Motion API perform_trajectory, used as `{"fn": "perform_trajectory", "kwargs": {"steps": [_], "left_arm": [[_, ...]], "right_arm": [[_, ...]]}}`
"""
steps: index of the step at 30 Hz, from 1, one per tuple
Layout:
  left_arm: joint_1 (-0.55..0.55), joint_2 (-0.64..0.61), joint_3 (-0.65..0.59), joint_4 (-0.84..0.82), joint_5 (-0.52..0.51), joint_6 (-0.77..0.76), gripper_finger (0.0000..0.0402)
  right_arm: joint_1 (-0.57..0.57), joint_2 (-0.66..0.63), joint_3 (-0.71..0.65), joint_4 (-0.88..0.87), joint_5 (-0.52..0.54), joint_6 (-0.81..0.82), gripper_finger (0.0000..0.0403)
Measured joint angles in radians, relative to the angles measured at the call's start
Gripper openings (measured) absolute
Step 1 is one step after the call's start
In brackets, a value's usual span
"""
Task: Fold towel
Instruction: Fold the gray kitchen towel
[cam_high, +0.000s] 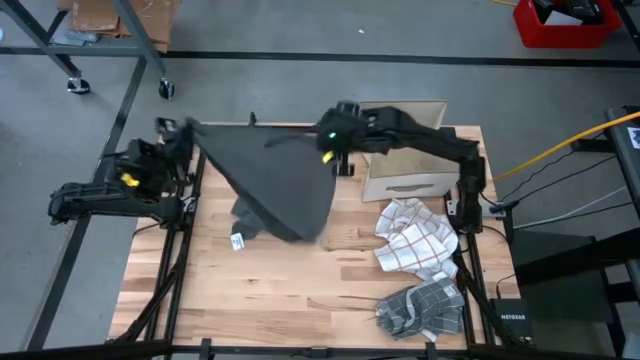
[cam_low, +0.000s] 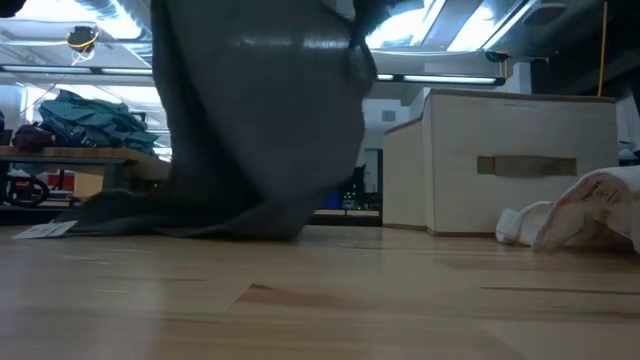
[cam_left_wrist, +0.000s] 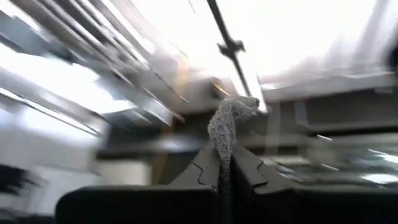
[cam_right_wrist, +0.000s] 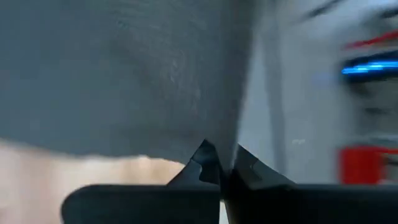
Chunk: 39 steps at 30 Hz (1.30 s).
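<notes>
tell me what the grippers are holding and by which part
Both hold the dark grey towel by its top edge: left gripper at one corner, right gripper at the other.

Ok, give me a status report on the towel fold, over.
Left gripper and right gripper both shut on dark grey towel, lifted, lower edge trailing on table. Fabric storage box and two checked towels lie right, apart.

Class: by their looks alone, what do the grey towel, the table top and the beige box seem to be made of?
Grey towel: soft matte woven cloth; it drapes and shows a fine weave in the wrist views. Table top: pale wood, smooth finish; plank seams and grain show. Beige box: likely fabric-covered board; flat matte sides, stitched-looking handle strip.
</notes>
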Motion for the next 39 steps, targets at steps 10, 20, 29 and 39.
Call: {"fn": "perform_trajectory", "kwargs": {"steps": [10,20,29,39], "left_arm": [[0.130,0.080,0.112,0.221,-0.083,0.294,0.0000],[0.305,0.289,0.485,-0.007,-0.079,0.379,0.0000],[0.491,0.494,0.810,-0.179,-0.017,0.343,0.0000],[0.650,0.596,1.013,-0.463,0.143,0.230,0.0000]], "right_arm": [[-0.059,-0.094,0.000,0.573,0.175,-0.227,0.0000],[-0.161,-0.103,0.113,0.684,0.172,-0.284,0.0000],[-0.197,-0.128,0.115,0.889,0.149,-0.421,0.0000],[-0.199,-0.137,0.115,0.988,0.228,-0.658,0.0000]]}}
